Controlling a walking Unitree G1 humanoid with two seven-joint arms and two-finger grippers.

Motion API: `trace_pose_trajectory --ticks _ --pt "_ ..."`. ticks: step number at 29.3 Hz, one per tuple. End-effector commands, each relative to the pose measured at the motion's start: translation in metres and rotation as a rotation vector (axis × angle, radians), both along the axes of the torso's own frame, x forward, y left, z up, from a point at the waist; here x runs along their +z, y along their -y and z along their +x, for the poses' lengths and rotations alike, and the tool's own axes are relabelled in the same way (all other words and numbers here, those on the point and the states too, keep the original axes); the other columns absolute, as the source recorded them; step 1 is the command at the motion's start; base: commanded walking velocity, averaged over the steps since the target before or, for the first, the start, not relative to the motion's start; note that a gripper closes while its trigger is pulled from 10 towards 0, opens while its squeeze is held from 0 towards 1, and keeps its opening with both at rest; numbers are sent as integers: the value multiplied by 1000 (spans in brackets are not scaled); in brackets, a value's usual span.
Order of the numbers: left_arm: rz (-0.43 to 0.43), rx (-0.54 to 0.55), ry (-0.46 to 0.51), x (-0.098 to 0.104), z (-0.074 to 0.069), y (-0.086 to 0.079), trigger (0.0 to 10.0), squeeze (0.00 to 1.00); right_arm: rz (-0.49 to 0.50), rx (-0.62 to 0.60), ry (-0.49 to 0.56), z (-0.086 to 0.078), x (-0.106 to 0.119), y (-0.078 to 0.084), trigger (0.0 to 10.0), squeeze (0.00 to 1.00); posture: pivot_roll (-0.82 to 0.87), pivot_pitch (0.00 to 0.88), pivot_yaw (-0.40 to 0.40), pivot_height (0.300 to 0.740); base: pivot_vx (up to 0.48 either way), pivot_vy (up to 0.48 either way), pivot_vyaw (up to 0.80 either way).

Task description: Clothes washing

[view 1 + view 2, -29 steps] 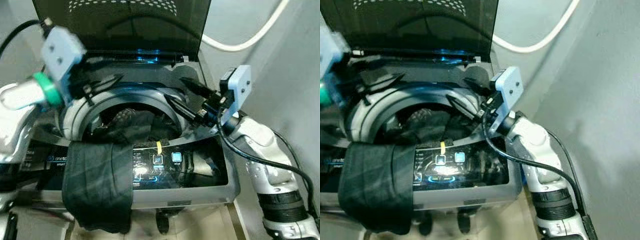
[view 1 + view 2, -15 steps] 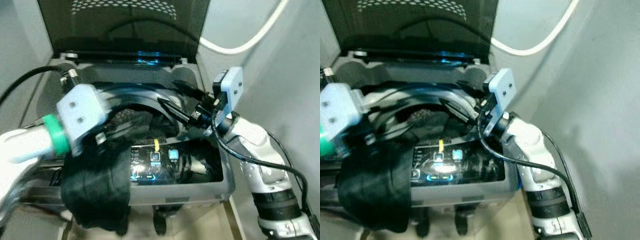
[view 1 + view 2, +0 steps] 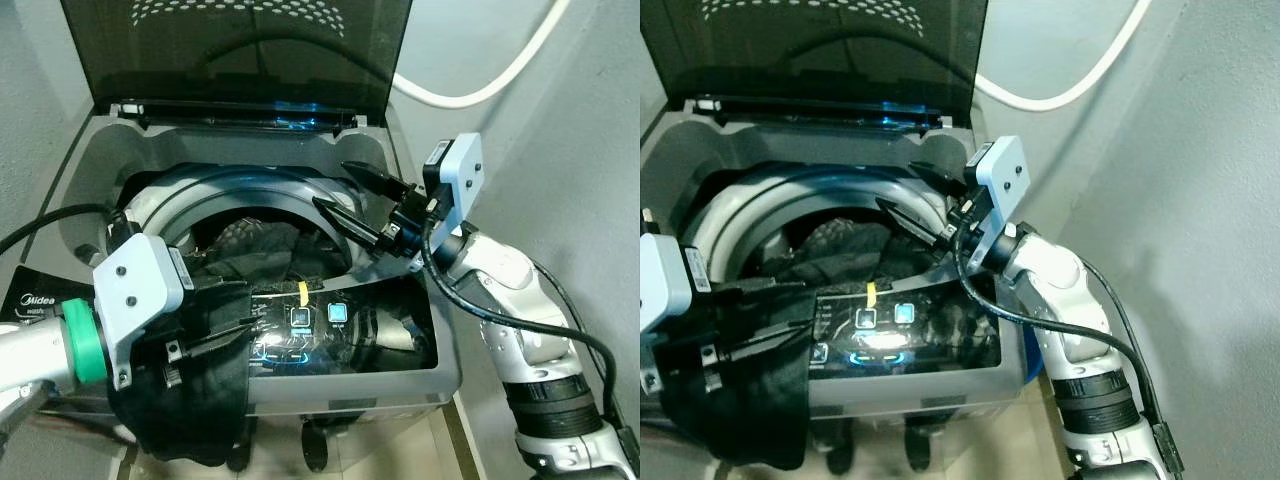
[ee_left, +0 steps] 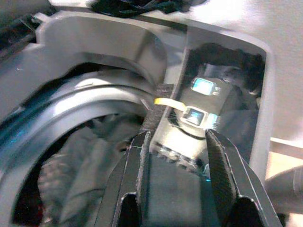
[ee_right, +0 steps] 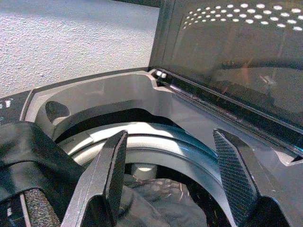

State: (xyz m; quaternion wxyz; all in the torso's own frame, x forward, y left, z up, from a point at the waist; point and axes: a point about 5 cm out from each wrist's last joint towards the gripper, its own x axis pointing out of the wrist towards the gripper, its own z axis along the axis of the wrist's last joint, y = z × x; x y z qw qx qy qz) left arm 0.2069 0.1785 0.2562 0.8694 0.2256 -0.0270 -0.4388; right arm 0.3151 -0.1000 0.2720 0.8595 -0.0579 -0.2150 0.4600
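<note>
Black fabric everywhere, basically. Top-loading washing machine (image 3: 420, 375) with its smoked lid (image 3: 240, 50) standing open, drum (image 3: 255, 195) already holding a pile of dark clothes (image 3: 250, 250). One more dark garment (image 3: 190, 400) slung over the machine's front-left edge, half on the lit control panel (image 3: 320, 335) and hanging down the front, only partly in the drum yet.

Big change in the last second: left gripper (image 3: 205, 320) dropped from up high over the back-left of the drum down to the front-left edge, now sitting right on top of that draped garment. Fingers (image 4: 220, 170) spread in the left wrist view, aimed along the panel, nothing pinched between them. Looks like lining up to grab or shove the hanging cloth, so probably the last piece left to load.

Right gripper (image 3: 360, 200) hardly moved, parked over the drum's right rim near the back-right corner, fingers (image 5: 111, 170) wide apart and empty, clothes visible below.

Whole view also shifted a bit, so camera bobbing, not the washer moving.

Next bit probably fiddly: floppy cloth, heavy part dangling outside, could slide off the front if nudged wrong.
</note>
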Motion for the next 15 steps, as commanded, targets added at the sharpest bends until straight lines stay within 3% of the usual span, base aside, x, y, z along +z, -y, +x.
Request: trace_pose_trajectory --ticks 1,5,12,13,15 --pt "-8 -16 -41 -3 -5 3 10000 0 -9 2 0 0 -1 1 10000 0 169 139 -21 740 0 0 0" --pt "25 34 -123 -14 -8 -6 10000 0 -10 -2 4 1 -1 2 10000 0 169 139 -21 740 0 0 0" --pt "75 87 -125 -20 -6 -12 10000 0 -10 -3 4 1 -1 3 10000 0 164 140 -16 740 0 0 0" --pt "95 108 -117 -21 -4 -14 8745 0 -10 -3 4 1 -1 3 10000 0 165 141 -16 740 0 0 0" --pt "95 108 -117 -21 -4 -14 8745 0 -10 -3 4 1 -1 3 10000 0 165 141 -16 740 0 0 0"
